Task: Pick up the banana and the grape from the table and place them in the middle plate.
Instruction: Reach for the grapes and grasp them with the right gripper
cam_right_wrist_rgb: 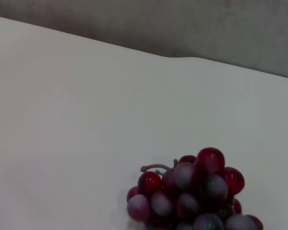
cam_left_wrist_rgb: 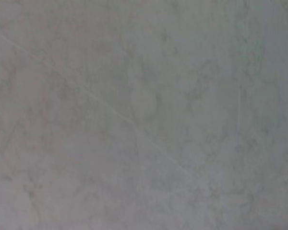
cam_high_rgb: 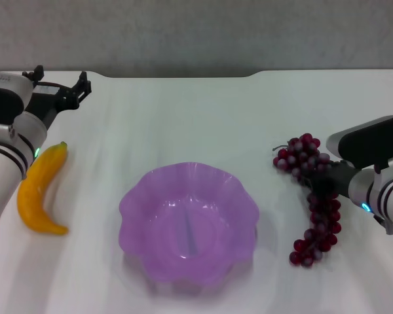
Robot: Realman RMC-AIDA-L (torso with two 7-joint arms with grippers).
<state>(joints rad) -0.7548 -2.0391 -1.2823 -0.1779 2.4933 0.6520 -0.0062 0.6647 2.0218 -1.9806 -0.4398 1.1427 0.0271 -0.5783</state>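
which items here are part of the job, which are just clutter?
Job items:
- banana, on the table at the robot's left
- grape, on the table at the right, right gripper over its middle
- middle plate, nothing in it
- left gripper, beyond the banana

Clutter:
- nothing else visible on the table

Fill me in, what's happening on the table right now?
The right gripper is down over the grape on the right side of the table. The bunch lies on the tabletop. The left gripper sits far left, beyond the banana, which lies untouched. The middle plate holds neither fruit.
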